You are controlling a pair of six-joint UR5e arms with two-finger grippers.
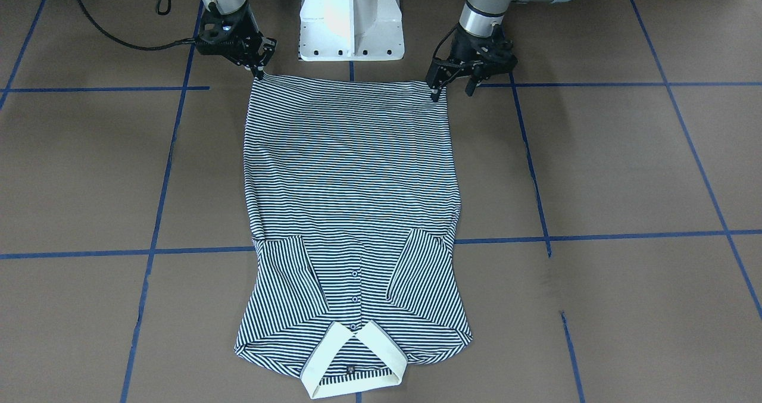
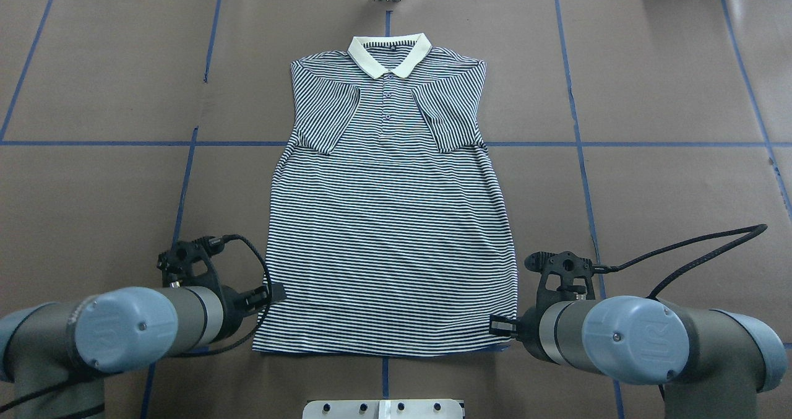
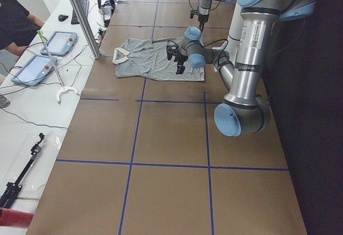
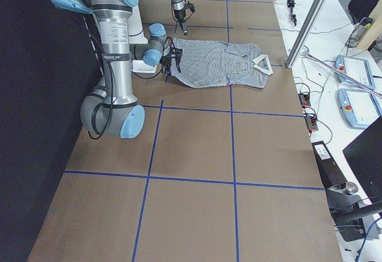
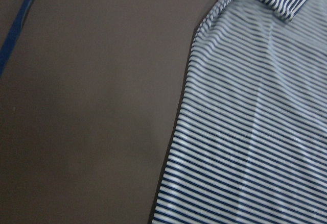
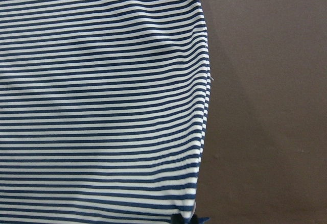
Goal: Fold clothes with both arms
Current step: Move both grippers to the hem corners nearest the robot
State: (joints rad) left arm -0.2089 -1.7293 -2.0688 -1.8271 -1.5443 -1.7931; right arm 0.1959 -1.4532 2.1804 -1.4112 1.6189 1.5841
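A brown table (image 2: 649, 97) crossed by blue tape lines (image 2: 93, 143) fills every view. The left arm (image 2: 124, 329) and the right arm (image 2: 637, 338) reach in from the robot's side, one to each side of the white pedestal base (image 1: 351, 16). The pale blue cap on the right arm bears a raised mark (image 2: 656, 338) that reads UR.

The polo shirt (image 2: 390, 233) lies flat in the middle of the table, front up. Its long axis runs straight away from the robot, with the hem nearest the base and the collar (image 2: 390, 57) pointing to the far edge. Both short sleeves are folded inward over the chest, and one cross tape line passes under the shirt just below them.

The left gripper (image 1: 454, 92) sits at the hem corner on the robot's left. Its fingers are spread, with one fingertip (image 1: 436, 95) hovering above the corner and the other clear of the cloth. The right gripper (image 1: 260, 69) comes down on the opposite hem corner with its tip touching the cloth; its fingers are closed, pinching the corner.

Three buttons (image 1: 355, 272) run down the placket toward the open collar. A small dark tag (image 1: 350, 369) sits inside the neckband; its writing is too small to read.
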